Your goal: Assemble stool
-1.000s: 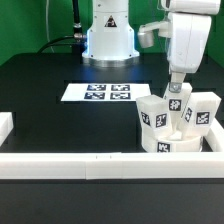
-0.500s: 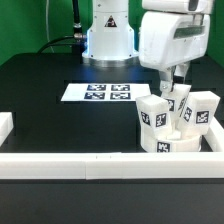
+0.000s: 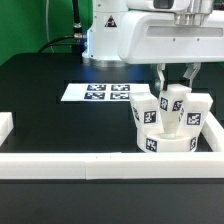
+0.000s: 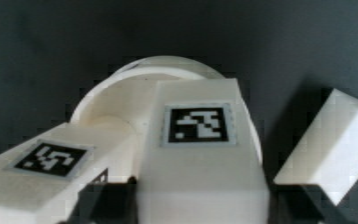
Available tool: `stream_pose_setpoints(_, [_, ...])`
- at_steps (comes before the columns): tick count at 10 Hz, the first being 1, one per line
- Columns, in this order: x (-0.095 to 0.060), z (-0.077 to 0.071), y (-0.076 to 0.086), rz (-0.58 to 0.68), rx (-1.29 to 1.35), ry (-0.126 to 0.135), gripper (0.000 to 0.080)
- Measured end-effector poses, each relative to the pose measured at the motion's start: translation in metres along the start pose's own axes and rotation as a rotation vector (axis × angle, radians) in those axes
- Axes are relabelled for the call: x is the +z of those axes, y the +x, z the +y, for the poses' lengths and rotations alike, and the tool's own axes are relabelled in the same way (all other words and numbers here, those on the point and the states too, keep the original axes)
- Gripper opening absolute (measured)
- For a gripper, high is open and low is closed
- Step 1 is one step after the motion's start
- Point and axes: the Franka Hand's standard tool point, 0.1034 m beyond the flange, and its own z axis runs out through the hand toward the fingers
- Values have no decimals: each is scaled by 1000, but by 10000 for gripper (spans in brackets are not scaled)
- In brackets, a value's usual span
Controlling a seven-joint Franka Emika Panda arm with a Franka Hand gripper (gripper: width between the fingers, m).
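As the exterior view shows, the white round plastic stool seat point(image 3: 170, 143) sits against the long white border rail point(image 3: 70, 164) with white tagged block legs point(image 3: 145, 111) standing on it, the two-finger gripper point(image 3: 176, 78) closed around the rear leg point(image 3: 176, 101), while the wrist view shows that leg point(image 4: 204, 140) clamped between the dark fingertips point(image 4: 108, 190).

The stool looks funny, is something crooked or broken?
Nothing looks broken. The stool stands upside down in the corner of the white rails, its seat on the table and its legs pointing up. The legs lean outward a bit instead of standing straight. The gripper is closed around the back leg.
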Motion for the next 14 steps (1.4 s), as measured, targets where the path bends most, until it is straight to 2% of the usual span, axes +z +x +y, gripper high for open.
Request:
stream_pose_setpoints(4, [0,-2,1,4,308,22,334])
stream_pose_setpoints(7, [0,-4,0,-4,639,53,334])
stream_pose_setpoints(11, [-1,-19,3,-23,1060,87,334])
stream_pose_setpoints(14, [-1,-24,5,-32,1251,95,334])
